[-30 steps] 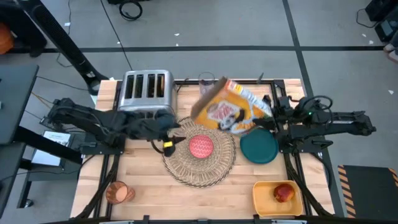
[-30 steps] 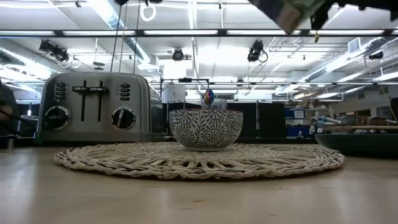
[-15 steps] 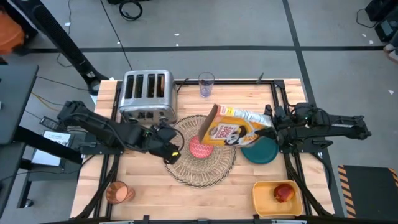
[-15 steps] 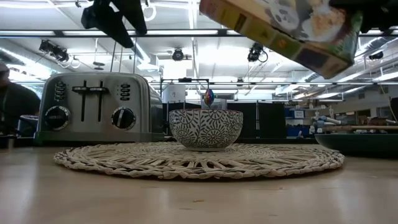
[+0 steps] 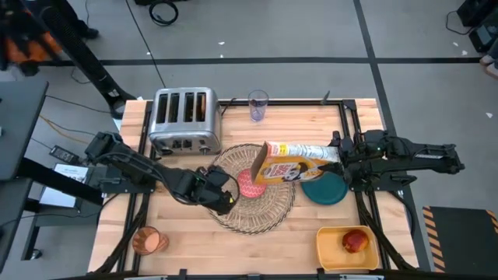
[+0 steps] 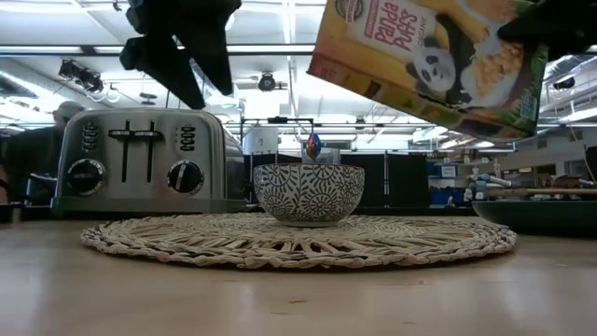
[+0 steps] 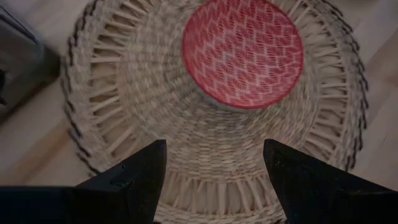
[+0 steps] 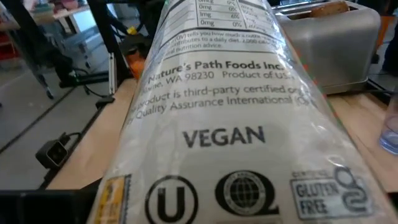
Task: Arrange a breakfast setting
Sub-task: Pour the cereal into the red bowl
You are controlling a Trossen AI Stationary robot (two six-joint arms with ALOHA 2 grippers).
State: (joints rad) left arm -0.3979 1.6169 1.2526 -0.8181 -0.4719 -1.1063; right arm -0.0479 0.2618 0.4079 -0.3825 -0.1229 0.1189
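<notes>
A small pink bowl (image 5: 249,185) stands on the round straw placemat (image 5: 268,210) at mid-table; both also show in the left wrist view (bowl (image 7: 242,53), placemat (image 7: 124,112)). My right gripper (image 5: 336,154) is shut on a cereal box (image 5: 288,162) held over the bowl's right side. My left gripper (image 5: 222,194) hangs open and empty over the placemat's left part, its fingers apart (image 7: 214,168). A dark teal plate (image 5: 327,190) lies right of the placemat. A red apple (image 5: 355,241) sits in the yellow tub (image 5: 331,247). An amber cup (image 5: 146,241) stands near left. Toast sits in the toaster (image 5: 183,117). The spoon does not show. My right gripper holds the cereal box by its right end (image 5: 323,152), coming level from the table's right; the box itself hides the fingers in the wrist view, where its narrow side panel (image 8: 230,137) fills the picture. The box is lifted clear and tilted, its other end (image 5: 263,163) over the bowl.
A clear glass (image 5: 257,105) stands at the far edge, right of the toaster. The tub fills the near right corner. Bare wood (image 5: 187,233) lies between the cup and the placemat. A person shows beyond the table's left (image 6: 28,159).
My right gripper has brought the cereal box down and toward the near edge and turned it, so its narrow side faces up and its left end is over the bowl. My left gripper has gone from beside the toaster toward the near edge, over the placemat's left part.
</notes>
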